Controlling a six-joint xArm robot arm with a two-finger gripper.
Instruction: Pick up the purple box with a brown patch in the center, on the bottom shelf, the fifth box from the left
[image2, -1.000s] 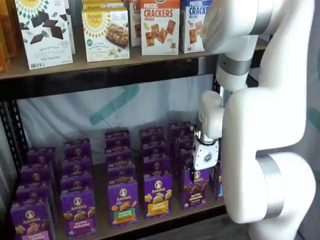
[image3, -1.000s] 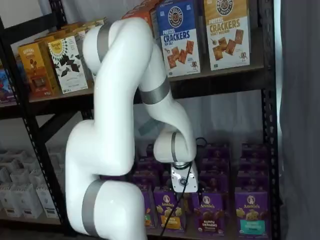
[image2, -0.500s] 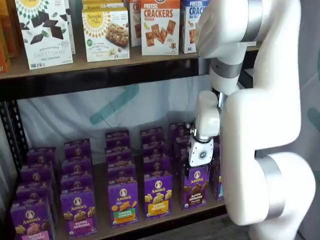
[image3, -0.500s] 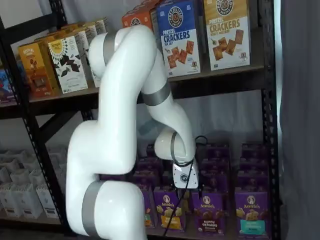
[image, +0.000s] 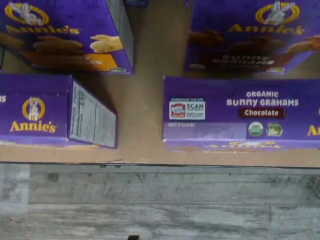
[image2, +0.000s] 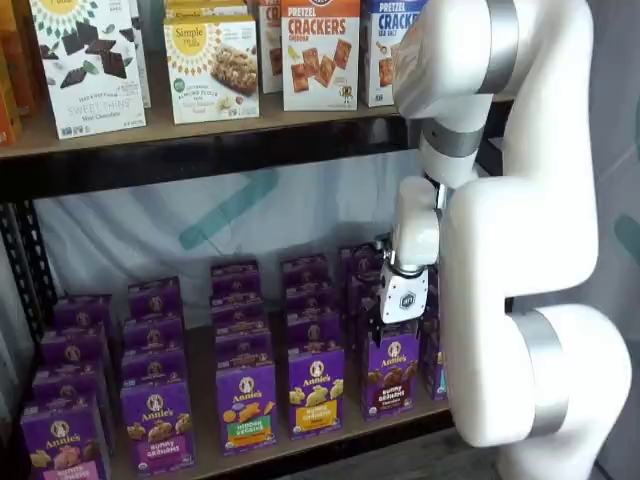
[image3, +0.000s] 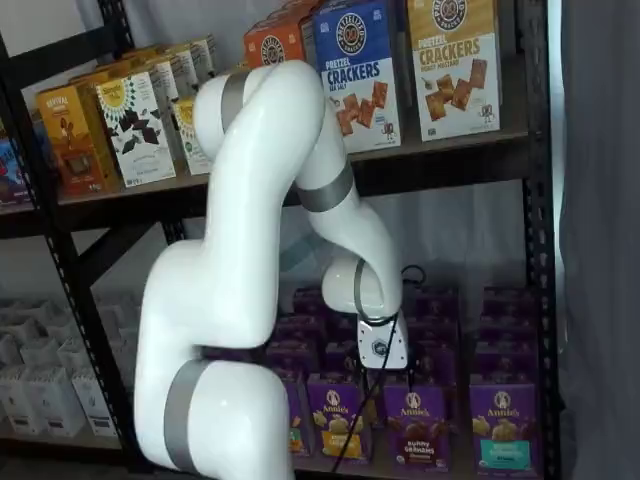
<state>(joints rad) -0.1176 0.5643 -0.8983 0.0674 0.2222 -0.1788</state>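
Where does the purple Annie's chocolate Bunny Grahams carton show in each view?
Wrist view: the purple chocolate Bunny Grahams carton, seen from above, its top panel reading "Chocolate".
Shelf view: front row, under the white gripper body.
Shelf view: front row, below the gripper.
Shared landmark: the tan wooden bottom shelf.

Purple box (image: 240, 112) glossy cardboard; bottom shelf (image: 145, 120) matt tan wood.

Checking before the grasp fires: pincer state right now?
Pincer: fingers not clearly seen in either shelf view, but it reads open; holding nothing, poised in front of the purple box.
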